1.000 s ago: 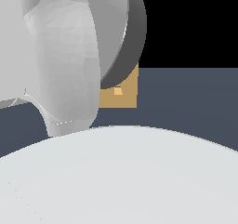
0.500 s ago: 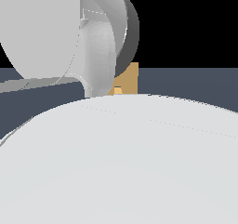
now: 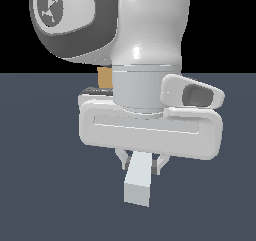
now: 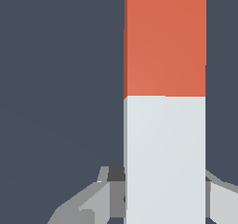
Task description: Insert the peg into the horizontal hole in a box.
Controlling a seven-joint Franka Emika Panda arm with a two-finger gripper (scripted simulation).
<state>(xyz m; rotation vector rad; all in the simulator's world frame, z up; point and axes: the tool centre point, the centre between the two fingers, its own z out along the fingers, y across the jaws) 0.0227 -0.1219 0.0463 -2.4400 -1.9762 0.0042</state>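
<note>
Pincer (image 3: 141, 161): clamped on the peg, a finger (image 4: 95, 202) on either side of its pale end.
Peg (image 4: 165, 102): half orange-red, half pale grey-white; in the exterior view only the pale end juts out below the hand.
Box (image 3: 104, 77): tan, well behind the arm, mostly hidden by it.
Bench (image 3: 45, 185): dark slate-blue.
</note>
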